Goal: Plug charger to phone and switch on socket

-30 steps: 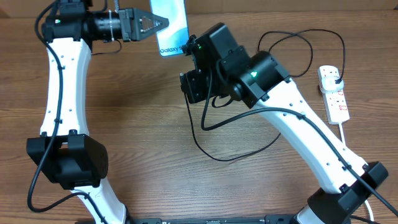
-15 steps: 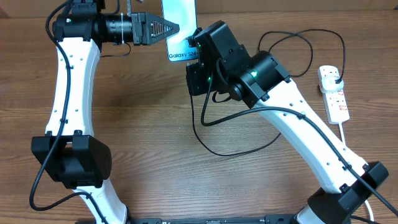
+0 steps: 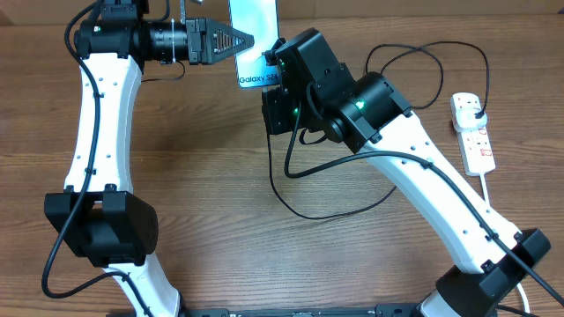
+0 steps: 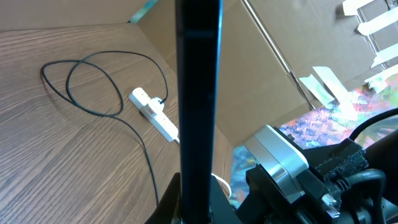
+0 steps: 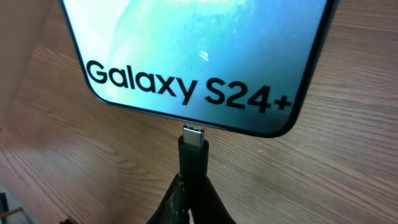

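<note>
My left tool (image 3: 245, 40) clamps the flat, black-edged, blue-screened phone (image 3: 256, 22), lifted off the wooden surface (image 3: 211, 176) so its port faces my right tool (image 5: 194, 190); that one pinches the connector (image 5: 193, 140) of the thin black charger cable (image 3: 285, 163), tip at the port; the long white socket strip (image 3: 476, 136) waits far right.

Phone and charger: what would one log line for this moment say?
left gripper: shut on phone | right gripper: shut on charger | tip at phone's bottom edge, metal showing | socket: untouched
</note>
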`<action>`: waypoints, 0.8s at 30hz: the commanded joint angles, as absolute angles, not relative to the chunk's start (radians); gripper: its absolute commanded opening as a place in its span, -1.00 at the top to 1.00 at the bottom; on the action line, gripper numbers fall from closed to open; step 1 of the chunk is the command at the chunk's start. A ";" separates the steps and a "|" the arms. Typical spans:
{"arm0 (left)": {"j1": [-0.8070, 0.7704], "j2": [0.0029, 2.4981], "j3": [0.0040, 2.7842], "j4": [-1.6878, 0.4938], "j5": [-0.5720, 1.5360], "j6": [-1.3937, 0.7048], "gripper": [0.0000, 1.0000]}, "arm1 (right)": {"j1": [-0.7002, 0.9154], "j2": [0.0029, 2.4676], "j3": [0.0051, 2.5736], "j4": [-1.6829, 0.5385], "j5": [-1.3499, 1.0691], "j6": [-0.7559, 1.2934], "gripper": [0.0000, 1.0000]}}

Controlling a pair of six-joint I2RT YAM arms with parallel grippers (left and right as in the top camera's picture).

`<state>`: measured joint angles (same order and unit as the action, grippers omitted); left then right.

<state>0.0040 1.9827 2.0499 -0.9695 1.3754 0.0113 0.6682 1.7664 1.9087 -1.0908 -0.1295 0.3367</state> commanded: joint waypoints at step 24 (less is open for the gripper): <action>0.004 1.975 2.063 -0.968 1.436 0.038 0.92 | 0.669 1.760 1.919 -1.085 -0.173 0.340 0.93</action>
